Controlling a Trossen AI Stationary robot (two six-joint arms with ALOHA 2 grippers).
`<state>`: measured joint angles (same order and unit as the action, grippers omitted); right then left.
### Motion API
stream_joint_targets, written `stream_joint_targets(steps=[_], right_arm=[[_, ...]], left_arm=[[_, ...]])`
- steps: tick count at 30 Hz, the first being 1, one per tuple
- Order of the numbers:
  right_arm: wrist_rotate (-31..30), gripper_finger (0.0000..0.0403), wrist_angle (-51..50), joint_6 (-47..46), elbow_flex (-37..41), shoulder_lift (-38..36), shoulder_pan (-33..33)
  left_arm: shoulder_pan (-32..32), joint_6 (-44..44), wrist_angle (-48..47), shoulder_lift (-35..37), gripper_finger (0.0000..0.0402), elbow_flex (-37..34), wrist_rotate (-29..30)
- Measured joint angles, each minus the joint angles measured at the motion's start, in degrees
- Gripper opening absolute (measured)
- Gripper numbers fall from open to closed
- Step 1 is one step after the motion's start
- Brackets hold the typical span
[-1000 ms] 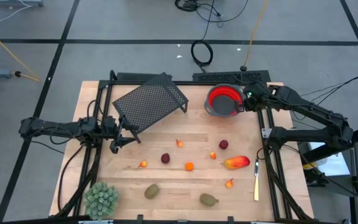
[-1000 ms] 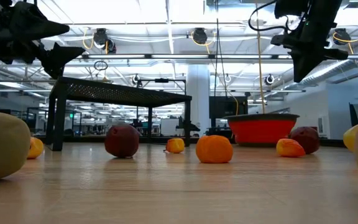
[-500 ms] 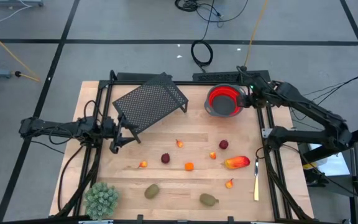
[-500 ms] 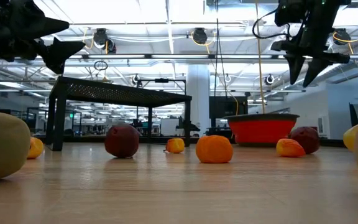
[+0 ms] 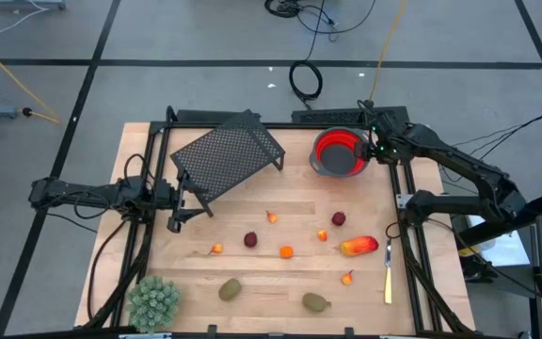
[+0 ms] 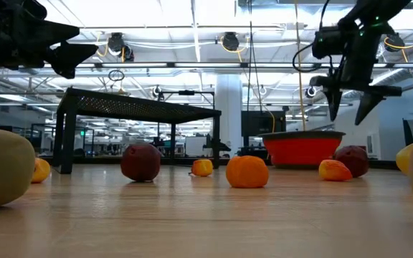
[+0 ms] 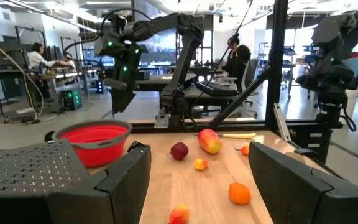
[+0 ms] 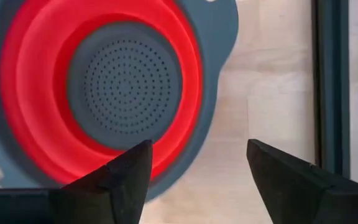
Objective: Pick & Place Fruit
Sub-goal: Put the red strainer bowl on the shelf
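The strainer (image 5: 338, 152) interior was seen from the right wrist view as bare grey mesh; its far rim was cut off there. The two oval fruits (image 5: 230, 289) were cropped at the edges of the low view. The right gripper (image 6: 349, 107) was held above the strainer's right rim at the table's (image 5: 252, 273) far right, fingers spread wide, nothing held. The left gripper (image 5: 179, 201) was positioned at the left, beside the tilted mesh rack (image 5: 226, 153), fingers apart and empty. The fruit lay scattered on the table's near half, well apart from both grippers: a dark red ball (image 5: 339, 218), an orange piece (image 5: 286, 251) and the long piece (image 5: 358, 247).
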<state>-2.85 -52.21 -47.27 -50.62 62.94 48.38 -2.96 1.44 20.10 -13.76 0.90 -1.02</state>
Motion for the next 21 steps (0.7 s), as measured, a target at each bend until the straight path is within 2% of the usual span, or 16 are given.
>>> stream_joint_targets(steps=[6,13,21], right_arm=[[4.3,0.0249,10.1,-0.5,5.2,0.9,0.8],[4.5,0.0234,14.6,-3.0,9.9,2.3,0.8],[1.0,0.0175,18.0,-2.4,10.5,2.7,0.8]], left_arm=[[0.0,0.4,0.0,0.0,0.0271,0.0,0.0],[0.0,0.3,0.0,0.0,0.0271,0.0,-0.1],[0.0,0.2,0.0,0.0,0.0271,0.0,-0.2]])
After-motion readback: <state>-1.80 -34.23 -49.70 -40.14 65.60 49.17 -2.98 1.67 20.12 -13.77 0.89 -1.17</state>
